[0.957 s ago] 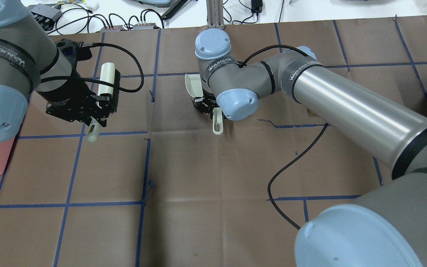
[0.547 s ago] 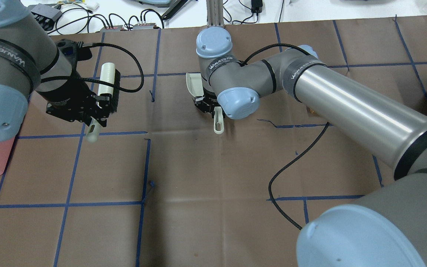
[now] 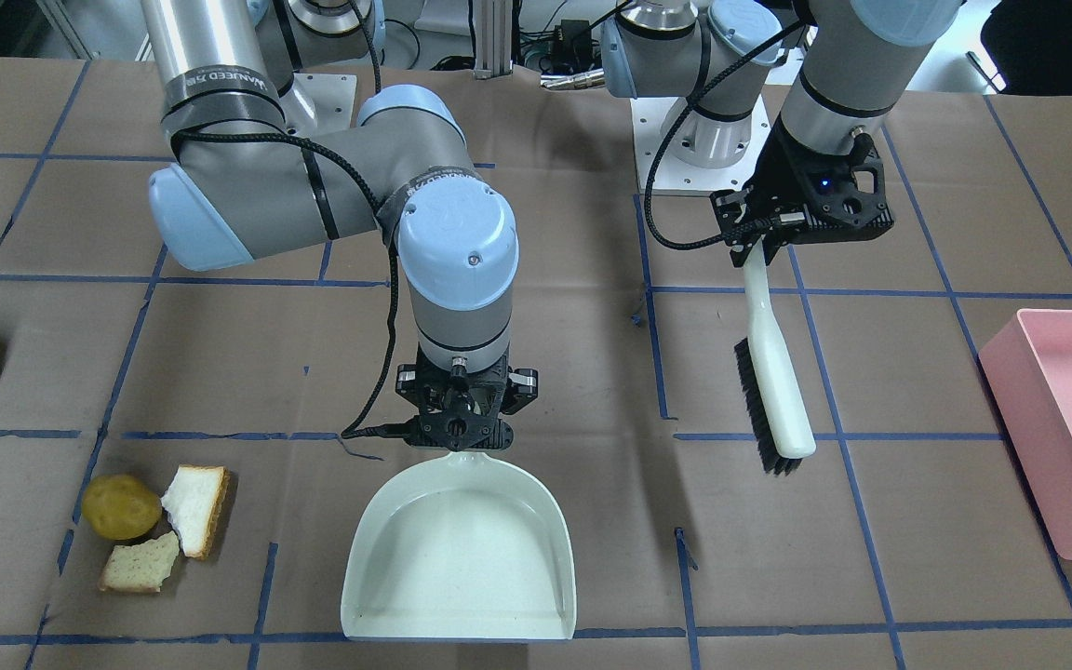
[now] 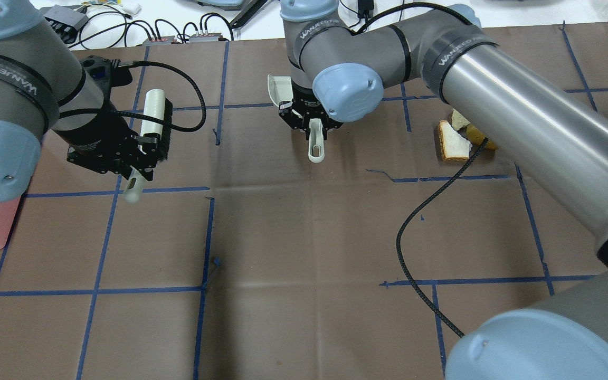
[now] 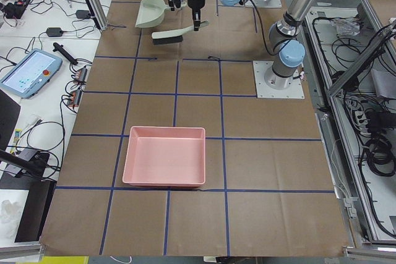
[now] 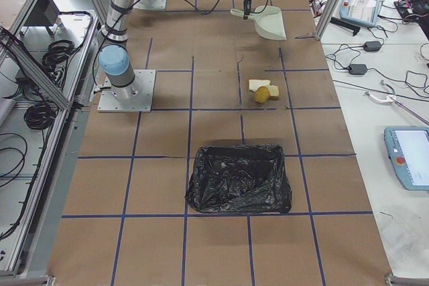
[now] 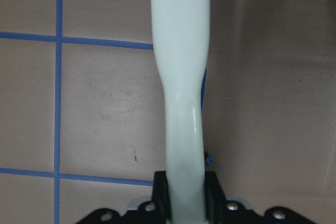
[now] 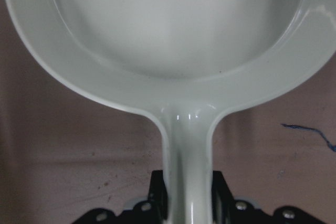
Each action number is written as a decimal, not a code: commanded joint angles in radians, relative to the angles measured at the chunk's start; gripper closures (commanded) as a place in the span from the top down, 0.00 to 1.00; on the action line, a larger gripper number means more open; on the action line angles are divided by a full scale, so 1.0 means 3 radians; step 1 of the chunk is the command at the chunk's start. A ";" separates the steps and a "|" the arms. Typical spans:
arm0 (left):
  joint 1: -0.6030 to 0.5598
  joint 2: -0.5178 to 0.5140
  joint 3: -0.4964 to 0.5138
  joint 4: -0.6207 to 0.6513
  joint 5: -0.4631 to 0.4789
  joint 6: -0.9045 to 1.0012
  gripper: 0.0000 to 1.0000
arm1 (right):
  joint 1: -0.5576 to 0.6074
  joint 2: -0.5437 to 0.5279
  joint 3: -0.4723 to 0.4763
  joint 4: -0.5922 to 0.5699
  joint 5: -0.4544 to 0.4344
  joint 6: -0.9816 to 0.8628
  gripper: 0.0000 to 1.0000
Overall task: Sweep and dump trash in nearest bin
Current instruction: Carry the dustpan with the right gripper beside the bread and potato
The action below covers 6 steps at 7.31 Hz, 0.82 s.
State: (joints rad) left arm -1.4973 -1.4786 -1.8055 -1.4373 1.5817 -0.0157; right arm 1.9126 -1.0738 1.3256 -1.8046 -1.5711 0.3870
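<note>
Gripping the white dustpan [image 3: 462, 558] by its handle, the right gripper [image 3: 455, 409] is clamped on both sides of the stem. The pan's mouth points to the far side of the tabletop [image 3: 573, 307], away from the robot. Over on the left, the left gripper [image 3: 759, 233] is closed around the handle of the white brush [image 3: 778, 381], whose black bristles are turned toward the dustpan.

And the trash? It sits in a tight huddle at the far side, right of the dustpan from the robot's seat, near it but apart. There's a yellow-brown potato lump [image 3: 120, 507], a white bread slice [image 3: 196, 507] just beside it, and a torn bread piece [image 3: 139, 566] at their far edge.

A pink bin [image 5: 164, 129] waits at the left end, and a black-bagged bin [image 6: 238, 179] at the right end. The scraps lie between the dustpan and that black one.
</note>
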 commanded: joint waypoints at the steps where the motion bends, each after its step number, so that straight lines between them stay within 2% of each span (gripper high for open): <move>1: -0.0015 0.0000 0.0000 0.0000 -0.0006 -0.0004 0.06 | -0.0142 -0.0066 -0.0139 0.0283 -0.0004 -0.0240 0.05; 3: -0.0030 -0.0006 0.0000 0.0005 -0.0067 -0.0004 0.06 | -0.0376 -0.0219 -0.0109 0.0456 -0.0009 -0.0740 0.04; 5: -0.0035 -0.0051 0.0000 0.0000 -0.0169 -0.0004 0.04 | -0.0713 -0.0403 -0.0108 0.0727 -0.0045 -0.1597 0.03; 6: -0.0045 -0.0057 0.0000 0.0000 -0.0169 -0.0004 0.03 | -0.0887 -0.0485 -0.0103 0.0885 -0.0182 -0.2042 0.03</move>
State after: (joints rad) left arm -1.5080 -1.4904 -1.8055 -1.4372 1.5359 -0.0169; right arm 1.7140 -1.1863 1.2932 -1.5964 -1.5906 -0.0549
